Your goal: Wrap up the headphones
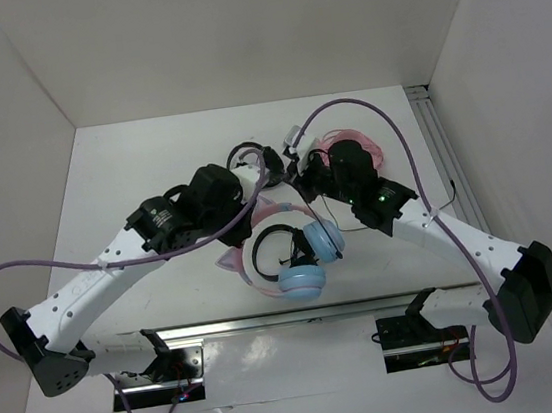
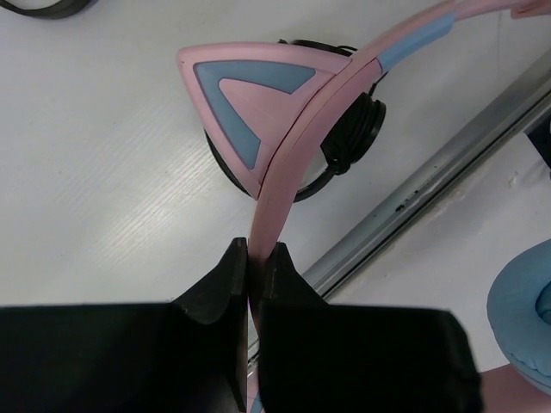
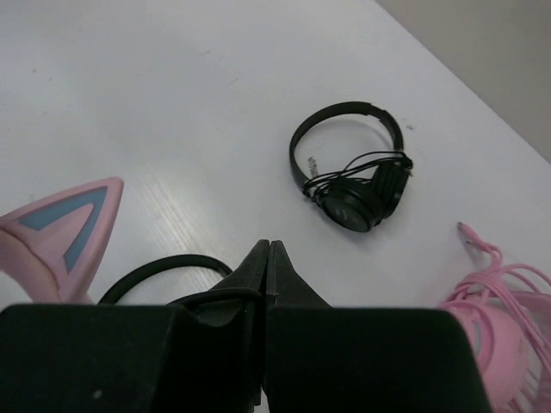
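Observation:
The headphones (image 1: 312,254) are held up above the table's middle, with two light blue ear cups, a pink headband and cat ears. In the left wrist view my left gripper (image 2: 255,249) is shut on the pink headband (image 2: 293,163), just behind one cat ear (image 2: 250,95); a blue ear cup (image 2: 525,310) shows at the right edge. From above, the left gripper (image 1: 253,212) sits over the headband. My right gripper (image 3: 269,245) is shut, its tips well above the table. A dark band (image 3: 164,262) curves up to its left finger; whether anything is pinched is hidden. The right gripper (image 1: 299,175) is behind the headphones.
Small black headphones (image 3: 353,176) with their cable wound on lie beyond the right gripper. All-pink headphones with a pink cable (image 3: 508,292) sit to its right. Another black pair (image 2: 357,129) lies under the pink headband. A metal rail (image 2: 430,181) runs along the near edge.

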Robot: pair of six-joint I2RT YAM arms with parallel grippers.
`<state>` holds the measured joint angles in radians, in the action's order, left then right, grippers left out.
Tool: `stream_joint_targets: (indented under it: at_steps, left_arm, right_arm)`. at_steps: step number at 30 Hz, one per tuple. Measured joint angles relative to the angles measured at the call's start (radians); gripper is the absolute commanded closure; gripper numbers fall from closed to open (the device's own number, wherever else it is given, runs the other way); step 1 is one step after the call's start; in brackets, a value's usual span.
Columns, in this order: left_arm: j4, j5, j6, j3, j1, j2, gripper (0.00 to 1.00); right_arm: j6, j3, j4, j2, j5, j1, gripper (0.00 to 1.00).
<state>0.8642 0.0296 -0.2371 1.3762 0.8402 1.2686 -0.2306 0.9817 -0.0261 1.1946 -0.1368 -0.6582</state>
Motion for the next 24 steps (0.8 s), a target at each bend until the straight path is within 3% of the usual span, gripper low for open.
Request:
stream_joint_targets:
  at_steps: [10,18,24]
  left_arm:
    - [0.001,0.182,0.028,0.052,0.036,-0.022,1.0]
    - [-0.036,0.257,0.055,0.012,0.039,-0.225,1.0]
    - [-0.105,0.29,0.047,-0.064,0.042,-0.376,1.0]
  right_arm:
    - [0.001,0.026,-0.082,0.053,-0.164,0.009,1.0]
    - [0.005,0.05,-0.073,0.08,-0.266,0.009,1.0]
    - [0.042,0.067,-0.022,0.125,-0.377,0.008,0.87]
